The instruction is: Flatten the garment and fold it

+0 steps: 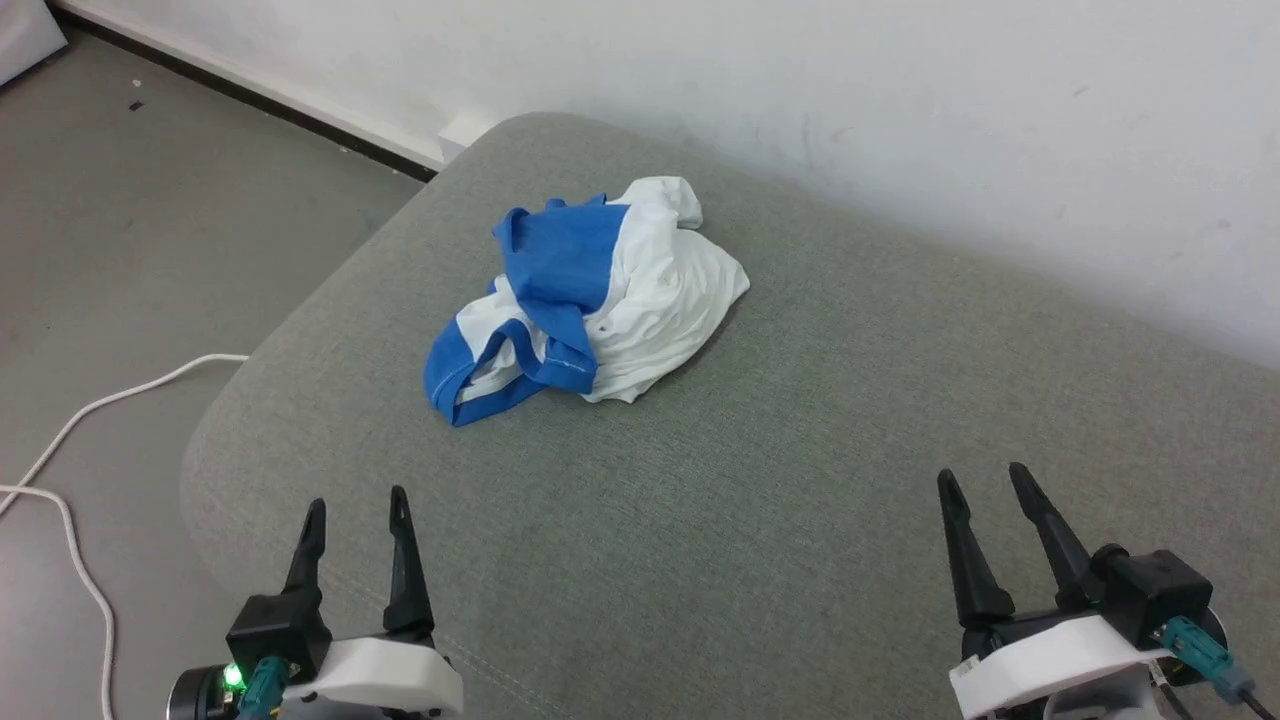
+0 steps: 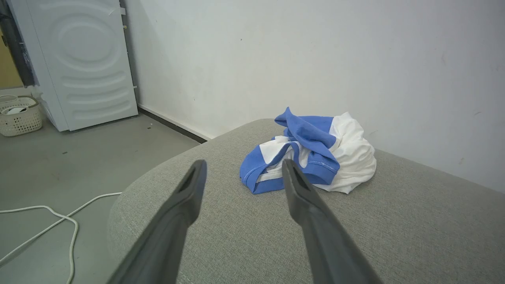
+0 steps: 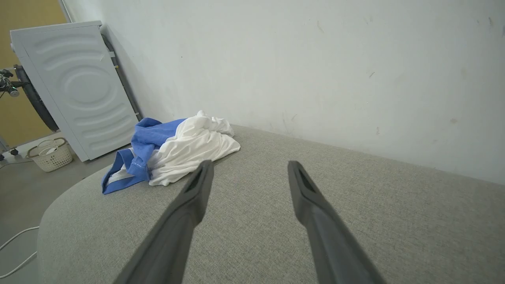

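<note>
Dark fingers (image 1: 405, 570) of the left gripper (image 1: 357, 497) are spread wide and empty at the lower left of the head view. The right gripper (image 1: 982, 471), at lower right, is likewise wide and empty. Both are well apart from the garment (image 1: 600, 300), bunched in a white-and-blue heap on the grey cushion (image 1: 800, 450), above them and left of centre. Its long axis is seen running lower left to upper right. The left arm is judged nearer, with the blue edge turned toward it.
</note>
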`<state>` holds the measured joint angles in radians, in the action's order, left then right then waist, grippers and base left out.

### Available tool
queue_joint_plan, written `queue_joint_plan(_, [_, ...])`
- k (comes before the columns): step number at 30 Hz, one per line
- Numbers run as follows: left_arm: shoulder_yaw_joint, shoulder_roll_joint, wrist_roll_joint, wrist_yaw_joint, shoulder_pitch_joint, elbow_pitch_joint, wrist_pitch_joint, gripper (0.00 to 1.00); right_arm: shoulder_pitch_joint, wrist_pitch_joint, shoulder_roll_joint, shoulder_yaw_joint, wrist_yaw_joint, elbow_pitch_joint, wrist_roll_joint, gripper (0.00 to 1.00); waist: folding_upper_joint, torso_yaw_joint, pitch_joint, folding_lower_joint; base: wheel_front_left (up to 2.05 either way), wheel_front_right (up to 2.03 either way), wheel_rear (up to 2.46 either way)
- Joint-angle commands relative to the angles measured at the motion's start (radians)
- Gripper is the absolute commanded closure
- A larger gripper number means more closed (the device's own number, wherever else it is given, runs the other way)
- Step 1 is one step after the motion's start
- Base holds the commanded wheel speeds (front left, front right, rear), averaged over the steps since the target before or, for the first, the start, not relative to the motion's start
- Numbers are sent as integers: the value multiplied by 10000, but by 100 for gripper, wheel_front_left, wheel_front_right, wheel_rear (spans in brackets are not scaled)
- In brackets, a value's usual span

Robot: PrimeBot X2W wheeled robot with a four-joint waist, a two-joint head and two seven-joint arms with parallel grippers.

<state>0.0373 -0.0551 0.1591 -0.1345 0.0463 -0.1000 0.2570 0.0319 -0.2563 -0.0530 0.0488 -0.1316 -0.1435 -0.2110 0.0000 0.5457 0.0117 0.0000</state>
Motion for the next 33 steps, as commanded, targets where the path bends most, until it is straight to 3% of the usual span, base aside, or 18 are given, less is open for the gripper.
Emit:
queue_joint_plan(1, [34, 49, 78, -70, 71, -12, 47, 0, 114, -55, 28, -6, 9, -12, -39, 0, 0, -16, 5, 0, 0, 0, 0])
queue_joint_plan(6, [171, 26, 297, 272, -546, -93, 47, 0, 53, -55, 28, -52, 9, -9, -3, 0, 0, -58, 98, 0, 0, 0, 0])
queue_joint_plan(12, [152, -365, 653, 1046, -2817, -858, -161, 0, -259, -55, 28, -134, 9, 74, 275, 0, 0, -514, 667, 0, 0, 0, 0])
queue_joint_plan(17, [-108, -710, 1407, 1655, -4782, -1885, -1243, 0, -569, -55, 28, -293, 9, 173, 690, 0, 0, -1049, 1427, 0, 0, 0, 0])
queue_joint_plan(21, [-384, -1275, 2164, 1995, -6458, -3226, -3261, 0, -874, -37, 28, -498, 9, 299, 1063, 0, 0, -1731, 2239, 0, 0, 0, 0])
queue_joint_plan(28, [-998, -1956, 3404, 1706, -7918, -4951, -7013, 0, -1154, 70, 28, -940, 9, 642, 1411, 0, 0, -2628, 3347, 0, 0, 0, 0])
queue_joint_plan(33, [-1114, -2150, 3699, 1252, -8010, -5382, -8509, 0, -1279, 88, 28, -988, 9, 798, 1458, 0, 0, -2892, 3742, 0, 0, 0, 0])
